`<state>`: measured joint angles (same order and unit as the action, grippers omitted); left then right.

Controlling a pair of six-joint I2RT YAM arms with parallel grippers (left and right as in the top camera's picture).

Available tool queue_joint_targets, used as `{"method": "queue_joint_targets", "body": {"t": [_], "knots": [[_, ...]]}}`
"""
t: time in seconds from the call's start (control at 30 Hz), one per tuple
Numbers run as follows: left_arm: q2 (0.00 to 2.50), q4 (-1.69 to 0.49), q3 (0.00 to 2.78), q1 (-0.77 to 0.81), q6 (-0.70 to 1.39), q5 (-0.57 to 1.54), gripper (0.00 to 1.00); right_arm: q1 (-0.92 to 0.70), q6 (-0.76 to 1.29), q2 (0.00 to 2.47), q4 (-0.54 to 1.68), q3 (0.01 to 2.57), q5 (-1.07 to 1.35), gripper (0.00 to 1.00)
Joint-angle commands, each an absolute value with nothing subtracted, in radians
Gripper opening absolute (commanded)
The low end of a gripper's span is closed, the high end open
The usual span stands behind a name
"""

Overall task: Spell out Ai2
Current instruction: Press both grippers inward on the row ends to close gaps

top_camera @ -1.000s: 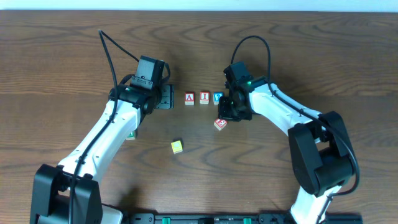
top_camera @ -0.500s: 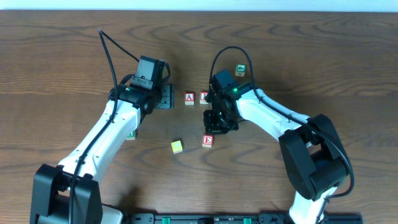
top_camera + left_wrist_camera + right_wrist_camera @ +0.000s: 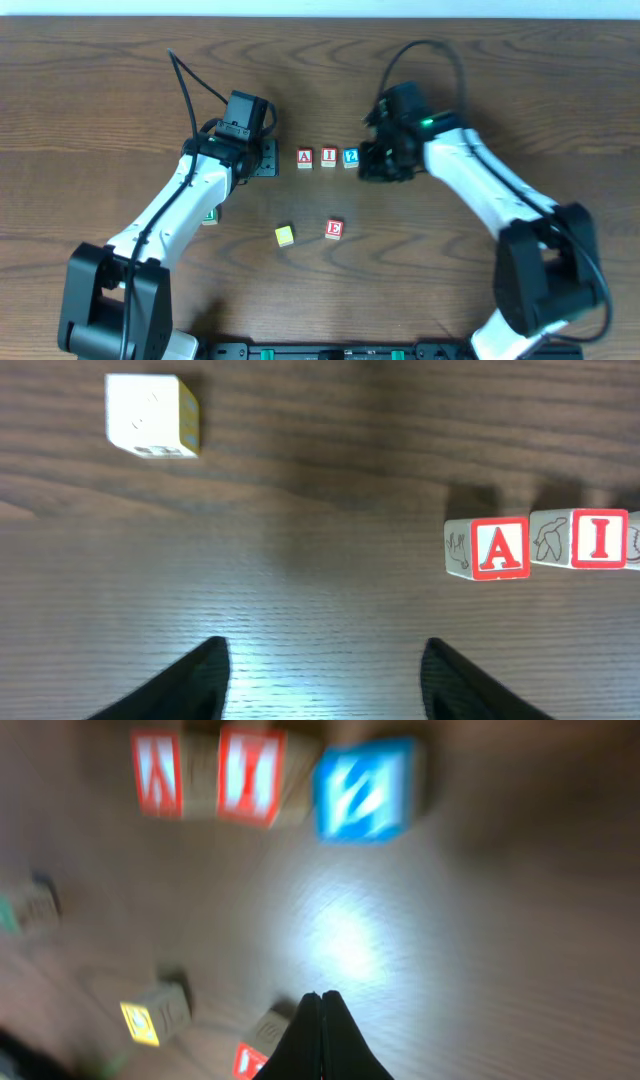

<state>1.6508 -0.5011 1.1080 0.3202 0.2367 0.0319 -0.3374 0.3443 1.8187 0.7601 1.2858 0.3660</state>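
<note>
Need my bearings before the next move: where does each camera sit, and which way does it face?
Overhead: above the table, looking straight down; left arm and right arm flank the A block, I block and blue 2 block.
Left wrist: looks down at A and I; open left end effector at bottom.
Right wrist: blurred, tilted down at the row; shut right end effector at bottom.
Shared: all three show A and I.

You have a dark, wood-grained bench (image 3: 100, 100) in front of you. Near its middle, three blocks lie in a close row: the A block (image 3: 305, 157), the I block (image 3: 329, 157), then a blue block (image 3: 351, 157). Nearer you, well apart from that row, the E block (image 3: 335, 229) lies near a yellow block (image 3: 285, 235). Further left, a green block (image 3: 210, 215) peeks out, partly hidden.
</note>
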Motion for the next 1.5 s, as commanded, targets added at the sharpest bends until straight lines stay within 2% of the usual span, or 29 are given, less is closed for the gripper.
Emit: {"method": "queue_joint_targets", "body": {"t": [0.0, 0.07, 0.47, 1.47], "knots": [[1.674, -0.485, 1.136, 0.295, 0.298, 0.126, 0.36, -0.269, 0.312, 1.797, 0.760, 1.302, 0.306, 0.01], [1.689, -0.461, 1.136, 0.279, 0.329, 0.163, 0.06, -0.244, 0.312, 1.809, 0.737, 1.295, 0.313, 0.01], [1.848, -0.368, 1.136, 0.234, 0.492, 0.456, 0.06, -0.236, 0.306, 1.948, 0.576, 1.293, 0.427, 0.01], [1.935, -0.234, 1.136, 0.234, 0.614, 0.462, 0.06, -0.237, 0.310, 2.048, 0.471, 1.293, 0.453, 0.01]]}}
